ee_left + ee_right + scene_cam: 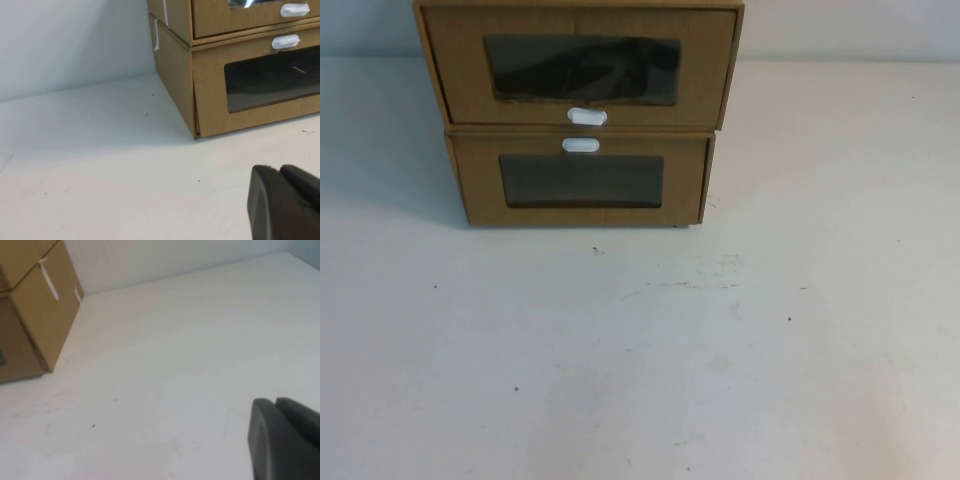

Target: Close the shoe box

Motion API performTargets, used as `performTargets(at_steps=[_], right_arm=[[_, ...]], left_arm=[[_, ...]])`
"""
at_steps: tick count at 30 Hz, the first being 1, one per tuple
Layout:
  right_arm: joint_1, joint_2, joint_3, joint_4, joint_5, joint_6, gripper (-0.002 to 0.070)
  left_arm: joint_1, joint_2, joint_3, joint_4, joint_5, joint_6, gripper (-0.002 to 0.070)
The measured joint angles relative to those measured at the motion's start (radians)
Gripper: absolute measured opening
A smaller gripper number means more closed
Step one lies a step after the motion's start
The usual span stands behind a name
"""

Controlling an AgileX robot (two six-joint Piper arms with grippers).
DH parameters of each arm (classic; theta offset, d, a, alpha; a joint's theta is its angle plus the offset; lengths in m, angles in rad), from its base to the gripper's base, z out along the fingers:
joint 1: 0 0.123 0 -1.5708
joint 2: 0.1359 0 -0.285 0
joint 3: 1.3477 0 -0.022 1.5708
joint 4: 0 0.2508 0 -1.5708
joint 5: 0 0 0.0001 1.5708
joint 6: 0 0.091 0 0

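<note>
Well away from both grippers (285, 200) (285, 435) stands the shoe box (580, 65).

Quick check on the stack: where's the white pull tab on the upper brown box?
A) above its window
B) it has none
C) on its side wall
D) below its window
D. In the high view the upper shoe box carries its white tab just under the clear window, while the lower box has its tab above its window. Neither the left hand nor the right hand is near the boxes.

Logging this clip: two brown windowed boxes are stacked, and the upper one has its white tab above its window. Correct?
Not quite. In the high view the upper box's tab sits below its window; the lower box has it above. The left gripper and the right gripper are well clear of both.
</note>
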Motion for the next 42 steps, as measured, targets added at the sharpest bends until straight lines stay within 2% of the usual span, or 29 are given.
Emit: performTargets(at_steps=[4, 8, 35, 38, 42], right_arm=[[0.0, 0.0, 0.0, 0.23, 0.056, -0.317, -0.0011], [0.0, 0.0, 0.0, 0.273, 0.124, -0.4, -0.0011], [0.0, 0.0, 0.0, 0.283, 0.133, -0.419, -0.0011], [0.0, 0.0, 0.0, 0.283, 0.133, -0.419, -0.0011], [0.0, 0.0, 0.0, 0.283, 0.133, -0.419, -0.0011]], left_arm=[[0.0, 0.0, 0.0, 0.0, 0.0, 0.0, -0.0002], [0.0, 0.0, 0.0, 0.0, 0.0, 0.0, -0.0002], [0.0, 0.0, 0.0, 0.002, 0.0, 0.0, -0.0002], [0.0, 0.0, 0.0, 0.081, -0.004, -0.039, -0.0002], [0.0, -0.037, 0.0, 0.265, 0.016, -0.265, -0.0002]])
